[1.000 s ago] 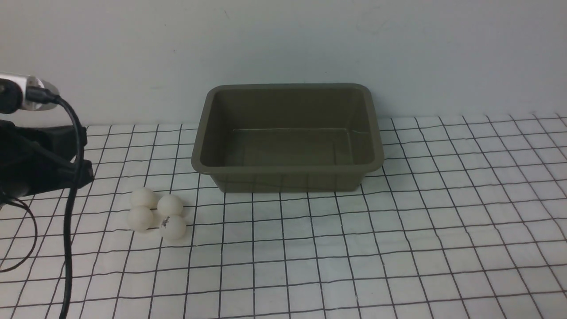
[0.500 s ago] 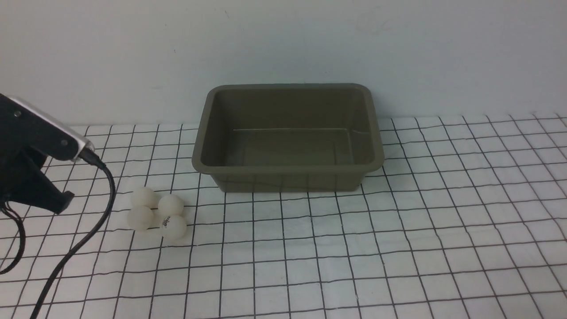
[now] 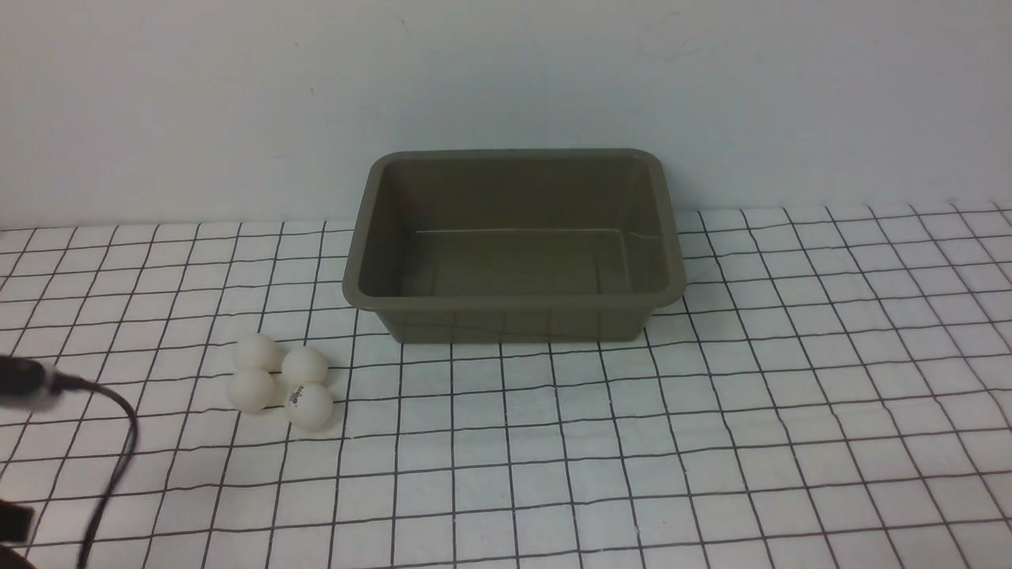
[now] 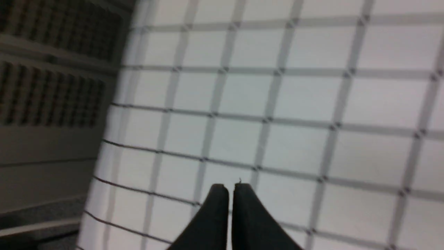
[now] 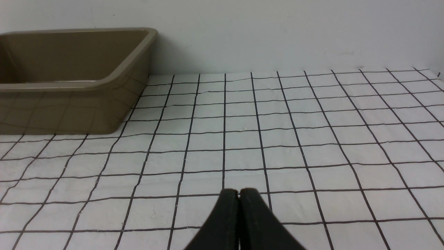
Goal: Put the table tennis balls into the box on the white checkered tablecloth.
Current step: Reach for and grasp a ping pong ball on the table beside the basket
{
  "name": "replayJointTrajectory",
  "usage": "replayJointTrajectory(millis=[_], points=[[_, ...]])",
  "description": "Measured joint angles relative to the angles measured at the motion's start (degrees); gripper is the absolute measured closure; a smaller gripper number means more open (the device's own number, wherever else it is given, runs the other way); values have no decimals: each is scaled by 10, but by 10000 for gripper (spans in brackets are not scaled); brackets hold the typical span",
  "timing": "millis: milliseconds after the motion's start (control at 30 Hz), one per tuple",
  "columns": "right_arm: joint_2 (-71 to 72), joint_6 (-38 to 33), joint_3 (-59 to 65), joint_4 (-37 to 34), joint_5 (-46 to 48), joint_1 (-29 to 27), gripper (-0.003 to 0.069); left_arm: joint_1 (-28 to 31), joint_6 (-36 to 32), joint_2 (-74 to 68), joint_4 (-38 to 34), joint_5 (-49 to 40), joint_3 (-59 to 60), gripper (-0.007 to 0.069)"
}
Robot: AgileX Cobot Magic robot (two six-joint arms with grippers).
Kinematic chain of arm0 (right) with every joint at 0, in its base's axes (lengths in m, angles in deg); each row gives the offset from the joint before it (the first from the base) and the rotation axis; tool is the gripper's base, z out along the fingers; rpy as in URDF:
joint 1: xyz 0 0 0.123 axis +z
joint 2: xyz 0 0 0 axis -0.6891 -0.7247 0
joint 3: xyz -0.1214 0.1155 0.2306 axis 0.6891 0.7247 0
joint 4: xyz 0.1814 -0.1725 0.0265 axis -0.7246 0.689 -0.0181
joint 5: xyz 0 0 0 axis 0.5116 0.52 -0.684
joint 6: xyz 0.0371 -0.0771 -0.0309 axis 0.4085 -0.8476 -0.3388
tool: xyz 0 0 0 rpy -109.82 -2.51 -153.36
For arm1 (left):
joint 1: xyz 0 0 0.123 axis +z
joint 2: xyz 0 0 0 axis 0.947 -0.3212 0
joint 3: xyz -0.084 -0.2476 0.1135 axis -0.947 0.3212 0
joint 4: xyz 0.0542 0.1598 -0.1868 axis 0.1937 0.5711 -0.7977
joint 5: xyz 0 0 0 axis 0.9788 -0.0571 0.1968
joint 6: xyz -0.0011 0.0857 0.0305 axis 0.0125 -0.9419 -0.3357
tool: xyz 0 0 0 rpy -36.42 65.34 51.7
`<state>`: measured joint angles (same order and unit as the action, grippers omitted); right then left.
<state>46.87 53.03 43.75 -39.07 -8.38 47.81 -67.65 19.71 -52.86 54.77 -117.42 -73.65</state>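
Several white table tennis balls [image 3: 281,382] lie in a tight cluster on the white checkered tablecloth [image 3: 711,411], left of and in front of the box; one shows a dark logo. The olive-grey box [image 3: 514,245] stands empty at the back centre; its corner shows in the right wrist view [image 5: 69,80]. My left gripper [image 4: 230,187] is shut and empty over bare cloth; in the front view only its cable [image 3: 111,442] shows at the far left edge. My right gripper [image 5: 238,192] is shut and empty over cloth right of the box. No ball shows in either wrist view.
A pale wall [image 3: 506,79] rises right behind the box. In the left wrist view a dark grey vented panel [image 4: 52,104] borders the cloth's edge.
My left arm has dropped and pulled back toward the lower left, leaving the front view almost entirely; only its cable stays. The balls and the box have not moved.
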Motion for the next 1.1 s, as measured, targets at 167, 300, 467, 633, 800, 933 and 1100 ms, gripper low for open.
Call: replayJointTrajectory(millis=[167,300,467,633,800,933,1100], points=[[0,0,0,0,0,0,676,-69,-270,0,-239,-10,-30,625],[0,0,0,0,0,0,676,-101,-344,-5,-376,68,-104,621],[0,0,0,0,0,0,676,-104,-348,-67,-378,82,-199,545],[0,0,0,0,0,0,676,-104,-350,-155,-373,70,-264,408],[0,0,0,0,0,0,676,-104,-348,-236,-371,67,-324,264],[0,0,0,0,0,0,676,-104,-345,-304,-357,67,-367,239],[0,0,0,0,0,0,676,-104,-302,-371,-301,59,-413,239]])
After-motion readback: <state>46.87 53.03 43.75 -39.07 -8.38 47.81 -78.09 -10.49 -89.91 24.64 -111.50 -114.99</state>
